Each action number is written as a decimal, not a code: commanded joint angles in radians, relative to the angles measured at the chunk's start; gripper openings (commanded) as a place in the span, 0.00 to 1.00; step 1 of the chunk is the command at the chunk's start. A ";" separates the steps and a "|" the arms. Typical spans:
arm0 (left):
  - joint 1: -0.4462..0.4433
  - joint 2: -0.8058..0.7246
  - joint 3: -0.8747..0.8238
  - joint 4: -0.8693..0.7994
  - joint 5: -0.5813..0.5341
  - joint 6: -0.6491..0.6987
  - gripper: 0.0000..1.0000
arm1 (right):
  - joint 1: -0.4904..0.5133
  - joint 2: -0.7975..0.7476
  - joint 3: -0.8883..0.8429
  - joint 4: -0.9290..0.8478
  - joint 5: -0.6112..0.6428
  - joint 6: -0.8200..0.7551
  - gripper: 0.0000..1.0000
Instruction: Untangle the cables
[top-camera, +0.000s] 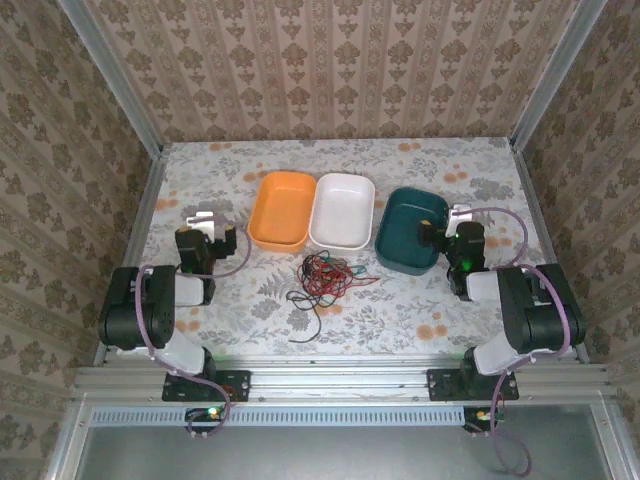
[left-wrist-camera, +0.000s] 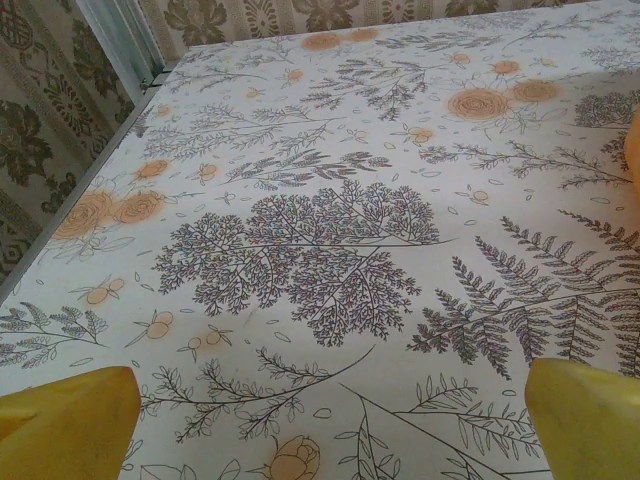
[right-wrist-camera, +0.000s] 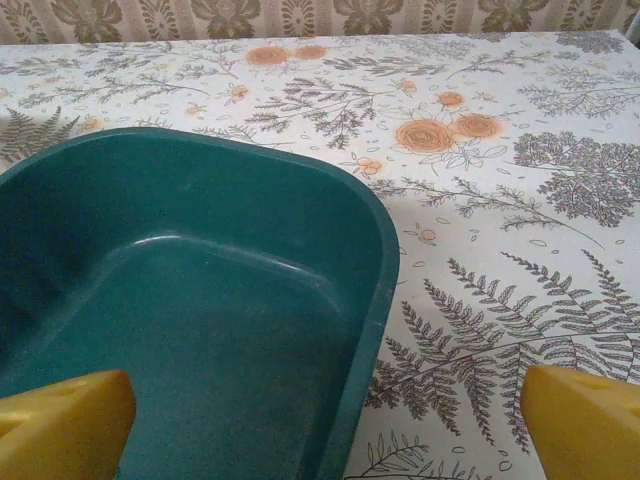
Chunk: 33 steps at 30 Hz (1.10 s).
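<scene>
Lying in a heap on the surface, the cables sit. The left gripper and right gripper are wide open. Grabbing several wires together could tighten the knot.

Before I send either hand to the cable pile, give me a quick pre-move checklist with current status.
1. Left hand open, nothing between its fingers: ok.
2. Right hand open, nothing held: ok.
3. Cables lying wholly on the table: ok.
4. Cables separated: not ok, the red, green and black strands sit in one knot.
5. Right hand's clearance above the teal tray rim: cannot tell.
6. Which strand lies on top: cannot tell, too small.
</scene>
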 joint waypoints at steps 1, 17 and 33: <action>-0.004 -0.006 0.017 0.011 -0.002 0.014 1.00 | -0.003 -0.009 0.017 0.000 -0.017 0.005 1.00; -0.003 -0.007 0.019 0.011 -0.004 0.013 1.00 | -0.001 -0.007 0.016 0.000 -0.015 0.005 1.00; -0.023 -0.005 0.010 0.032 -0.034 0.027 1.00 | 0.005 -0.009 0.011 0.007 -0.005 0.000 1.00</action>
